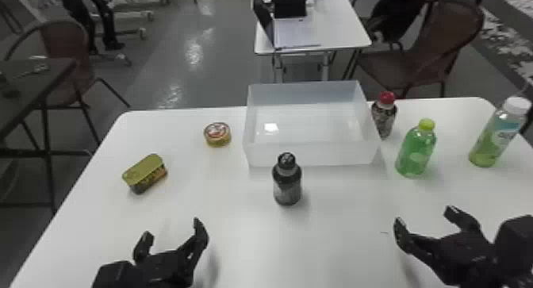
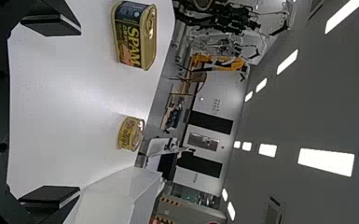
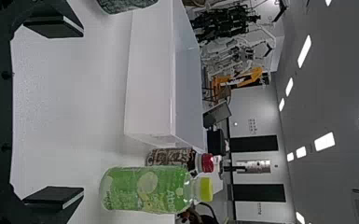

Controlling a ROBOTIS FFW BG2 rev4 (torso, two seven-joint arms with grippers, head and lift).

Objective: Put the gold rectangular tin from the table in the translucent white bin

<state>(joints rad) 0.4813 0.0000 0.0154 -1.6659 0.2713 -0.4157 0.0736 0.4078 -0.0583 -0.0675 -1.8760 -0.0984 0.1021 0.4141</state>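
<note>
You have the whole job left: your table (image 1: 337,235) still has to give up the tin, and no part of the move looks done. At 12 o'clock, by the far edge, your translucent white bin (image 1: 313,154) stands open-topped, with nothing visible inside. Both claws, left claw (image 1: 171,227) at 8 o'clock and right claw (image 1: 423,214) at 4, are spread open and hold nothing. Around the bin stand capped bottles: white-capped (image 1: 495,138) well off at 3 o'clock, green (image 1: 415,152) nearer at 4, dark (image 1: 287,186) just off its 6 o'clock side, red-capped (image 1: 384,116) beside it at 3. Your gold rectangular tin (image 1: 143,172) sits at the bin's 8 o'clock, at the left claw's 11. The smaller round tin (image 1: 217,134) lies near the bin at 9.
</note>
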